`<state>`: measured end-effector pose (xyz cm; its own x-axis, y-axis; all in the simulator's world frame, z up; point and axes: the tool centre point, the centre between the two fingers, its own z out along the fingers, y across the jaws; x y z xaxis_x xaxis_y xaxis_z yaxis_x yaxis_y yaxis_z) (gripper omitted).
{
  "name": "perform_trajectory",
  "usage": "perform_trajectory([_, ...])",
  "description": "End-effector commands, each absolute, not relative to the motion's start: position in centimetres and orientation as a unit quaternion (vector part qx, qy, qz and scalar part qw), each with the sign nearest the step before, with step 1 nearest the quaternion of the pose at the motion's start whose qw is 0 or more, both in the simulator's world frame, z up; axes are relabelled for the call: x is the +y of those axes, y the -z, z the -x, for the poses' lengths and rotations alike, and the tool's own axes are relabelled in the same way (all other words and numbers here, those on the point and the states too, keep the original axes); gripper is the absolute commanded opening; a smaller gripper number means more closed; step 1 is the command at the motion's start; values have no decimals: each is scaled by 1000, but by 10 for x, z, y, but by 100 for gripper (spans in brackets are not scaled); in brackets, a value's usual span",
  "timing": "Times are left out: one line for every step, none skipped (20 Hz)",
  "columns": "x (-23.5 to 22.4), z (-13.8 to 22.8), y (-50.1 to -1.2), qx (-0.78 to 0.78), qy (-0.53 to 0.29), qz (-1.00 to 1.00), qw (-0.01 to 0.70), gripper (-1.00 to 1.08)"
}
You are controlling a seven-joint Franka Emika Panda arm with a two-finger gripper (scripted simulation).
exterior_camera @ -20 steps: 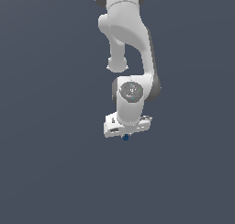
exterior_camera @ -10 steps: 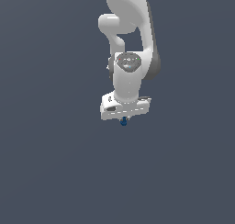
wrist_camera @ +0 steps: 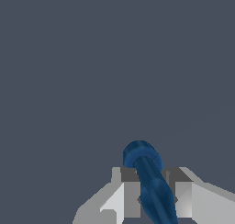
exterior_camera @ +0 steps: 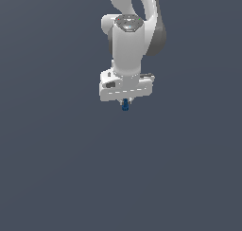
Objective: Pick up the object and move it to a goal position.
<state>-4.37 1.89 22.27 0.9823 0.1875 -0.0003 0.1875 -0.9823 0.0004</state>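
The object (exterior_camera: 125, 105) is a tiny dark blue rounded item sticking out just below my white gripper (exterior_camera: 125, 100) in the exterior view. In the wrist view the same object (wrist_camera: 148, 177) shows as a dark blue rod with a rounded head, clamped between the two grey fingers (wrist_camera: 131, 191). My gripper (wrist_camera: 150, 195) is shut on it and holds it in the air above the plain grey ground. No goal marker shows in either view.
The white arm (exterior_camera: 130, 31) rises out of the top of the exterior view. A flat dark grey surface (exterior_camera: 56, 168) fills everything else in both views.
The arm has risen toward the top of the exterior view, carrying the blue object with it. The wrist has turned, and the grip is unchanged.
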Motion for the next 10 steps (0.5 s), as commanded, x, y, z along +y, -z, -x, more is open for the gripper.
perform_trajectory([16, 57, -243, 94, 0, -996, 0, -100])
perform_trajectory([15, 62, -250, 94, 0, -996, 0, -100])
perform_trajectory([14, 67, -258, 94, 0, -996, 0, -100])
perform_trajectory([13, 72, -265, 94, 0, -996, 0, -100])
perform_trajectory([12, 76, -272, 94, 0, -996, 0, -100])
perform_trajectory([11, 81, -279, 94, 0, -996, 0, -100])
perform_trajectory([10, 84, -285, 94, 0, -996, 0, -100])
perform_trajectory([9, 88, -291, 94, 0, -996, 0, -100])
perform_trajectory([8, 91, -296, 94, 0, -996, 0, -100])
perform_trajectory([7, 95, -302, 94, 0, -996, 0, -100])
